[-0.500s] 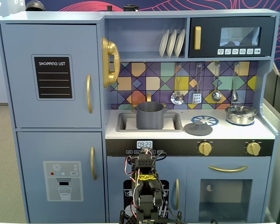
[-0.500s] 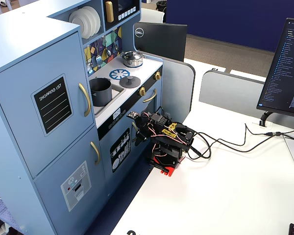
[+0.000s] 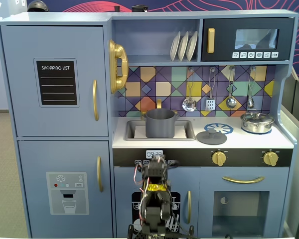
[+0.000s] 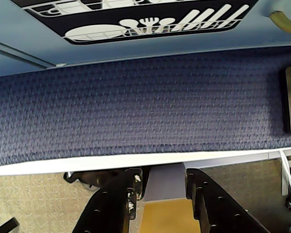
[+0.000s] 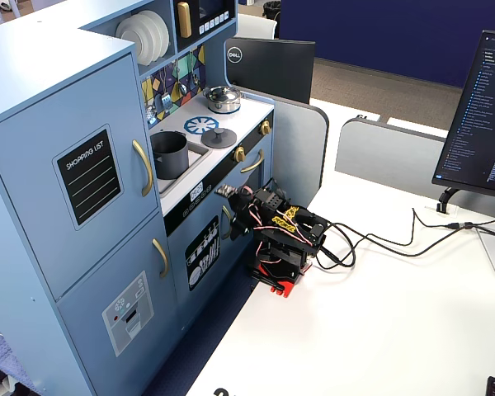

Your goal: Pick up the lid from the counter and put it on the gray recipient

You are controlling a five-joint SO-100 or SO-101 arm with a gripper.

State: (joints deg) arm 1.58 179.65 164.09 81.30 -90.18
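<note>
Plainly, the reach had not begun in earnest.

Lid: the lid (image 3: 211, 136) lay flat on the white counter (image 3: 249, 142), knob up, just beside the blue burner print and well apart from the gripper; it showed too in the other fixed view (image 5: 218, 137).

Gray recipient: the gray recipient (image 3: 160, 123) stood upright and uncovered in the sink recess (image 3: 134, 131), to the left of the lid in that fixed view.

Gripper: the gripper (image 4: 161, 187) sat low before the kitchen's cabinet front, just below counter height — its fingers looked somewhat apart with nothing between them, though the wrist view caught only part of them.

Arm: folded on its base (image 5: 274, 279) at the table edge.

Step in hand: lifting and extending toward the lid, by my reading.

How to do it well: the arm should rise clear of the counter's front lip first, then swing right — a descent straight over the small central knob, jaws spread wider than it, would give the surest hold.

Hazard: the shiny metal pot (image 3: 257, 122) sat further right; it was not the target.
</note>
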